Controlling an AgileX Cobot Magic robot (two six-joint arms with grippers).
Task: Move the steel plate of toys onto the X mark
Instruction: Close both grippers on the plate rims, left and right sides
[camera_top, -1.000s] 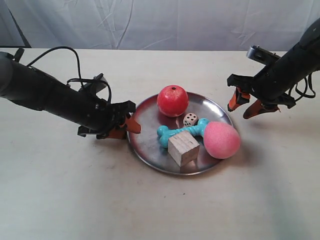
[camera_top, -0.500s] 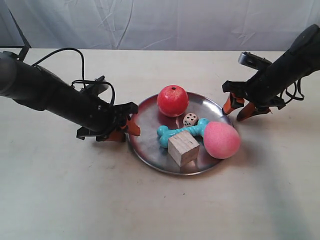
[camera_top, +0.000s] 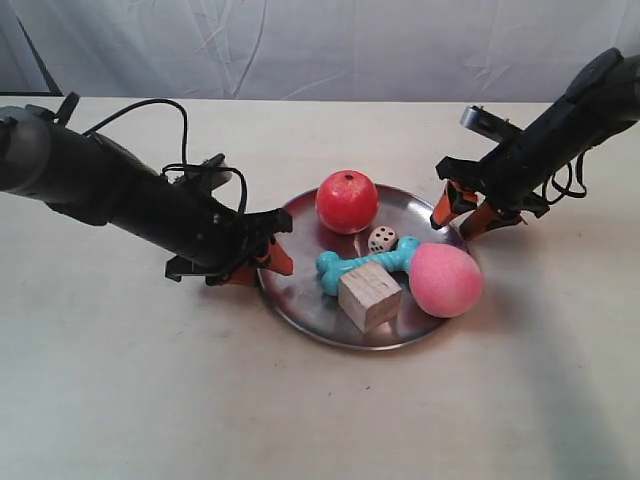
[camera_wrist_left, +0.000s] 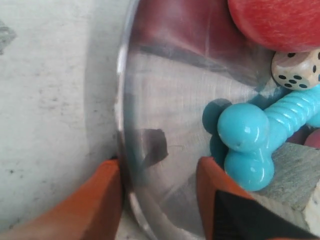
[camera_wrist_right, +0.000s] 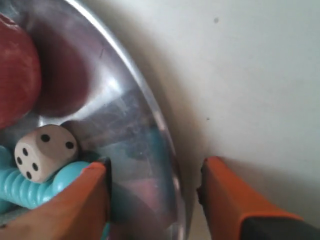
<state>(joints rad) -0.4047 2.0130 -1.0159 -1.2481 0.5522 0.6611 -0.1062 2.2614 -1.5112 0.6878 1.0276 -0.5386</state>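
The left pincer is released, its orange fingers spread astride the rim of the round shiny steel plate on the side toward the bench's left edge. The plate lies mid-bench, holding the toys. The right pincer, also released, straddles the rim toward the right edge.

Flat off-white matte tabletop, filling the lower and middle field of the exterior view, lightly scuffed and faintly mottled; wrinkled white fabric backdrop, hanging upright along the tabletop's far edge, creased in shallow folds; thin dark slanted bar, crossing the backdrop at the exterior view's upper left corner; small dark speck on the tabletop, seen in the right wrist view.
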